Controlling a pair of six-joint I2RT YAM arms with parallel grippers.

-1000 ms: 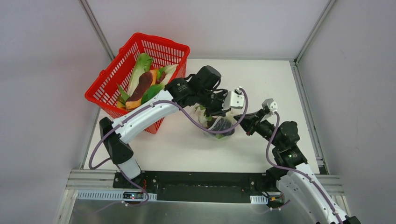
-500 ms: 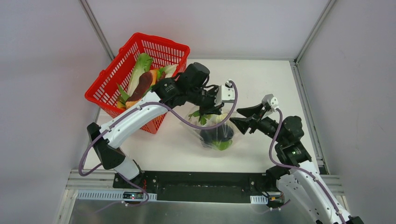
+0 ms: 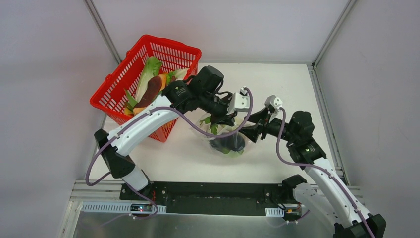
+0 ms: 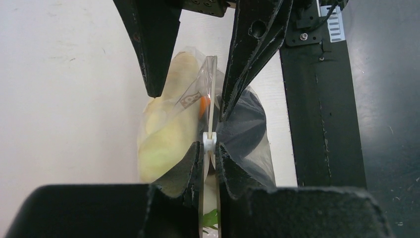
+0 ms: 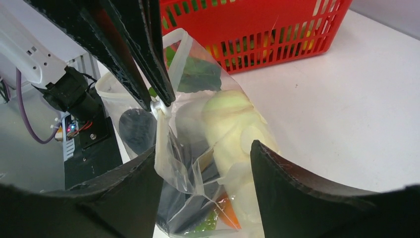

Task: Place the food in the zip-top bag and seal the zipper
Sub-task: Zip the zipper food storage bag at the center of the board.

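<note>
— What is shown from overhead?
— A clear bag is pictured on a white table, between the two arms and just right of a red basket in which vegetables are piled. The bag's upper edge is gripped by the left gripper. The right gripper is held at the bag's right side with its fingers spread.

— And from the left wrist?
— The zipper is pinched by the left gripper, whose fingers are pressed together just below a white slider. A pale radish and a dark eggplant are seen inside the bag, with an orange piece near the top. The right gripper's fingers are held wide apart, one on each side of the zipper. Whether the nearer one is touching the strip cannot be told.

— From the right wrist?
— The bag is framed between the right gripper's spread fingers, and nothing is clamped by them. A green leaf is seen through the plastic on the basket side, and the radish is pressed against the near wall.
</note>
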